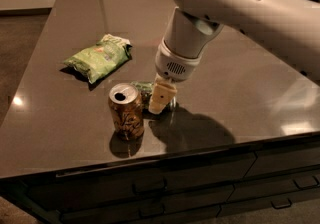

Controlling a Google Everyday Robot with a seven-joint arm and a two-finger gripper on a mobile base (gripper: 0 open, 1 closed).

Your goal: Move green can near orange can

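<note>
a small metal drink can with a green, dark-patterned label, the green can [142,89], lies on its side on a dark, glossy brown countertop [240,88], towards the front and a little left of the middle. only its left part shows; the rest is hidden behind the gripper [161,99], whose pale cream tip hangs above the counter right at the can's near side. the gripper is at the can and seems to touch it, but how wide it stands, and whether it actually has hold of the can, i cannot tell from this angle.

above the gripper a round white wrist with a small grille rises into a thick white robot arm [240,8], which runs up and away to the right, out of the top right corner. the arm throws a dark shadow on the counter just right of the gripper.

an orange-brown metal drink can with dark markings and a silver top with a drinking hole, the orange can [126,112], stands upright just in front and to the left of the green can. the two are very near each other; whether they touch cannot be made out.

a light-green crinkly chip bag [98,57] lies flat farther back and to the left, apart from both cans.

below the counter's front edge are dark drawer fronts with handles [150,188].
</note>
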